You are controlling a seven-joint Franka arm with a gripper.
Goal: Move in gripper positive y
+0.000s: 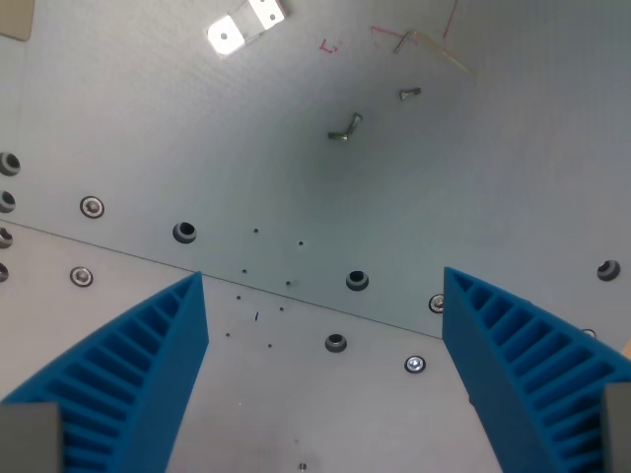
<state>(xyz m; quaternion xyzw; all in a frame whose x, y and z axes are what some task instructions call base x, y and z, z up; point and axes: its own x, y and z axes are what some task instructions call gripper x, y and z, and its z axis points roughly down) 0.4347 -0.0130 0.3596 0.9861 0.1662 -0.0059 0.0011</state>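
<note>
At 11 o'clock, a small shiny metal bracket [245,27] lying flat on the grey metal table [493,177]. Near 12 o'clock, a bent hex key [346,129], then a short bolt [410,94] just to its right. Across 6 o'clock, gripper [323,301] with blue ribbed fingers [148,355] spread wide apart, clamping nothing, over bare plate dotted with screw holes.

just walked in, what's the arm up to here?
Nothing is being held. The gripper is open, its two blue ribbed fingers spread apart over a grey metal plate dotted with screws and holes. Near the top of the wrist view lie a small bent metal bracket and a couple of loose bits of hardware. The gripper appears to be above the surface, not touching anything.
</note>
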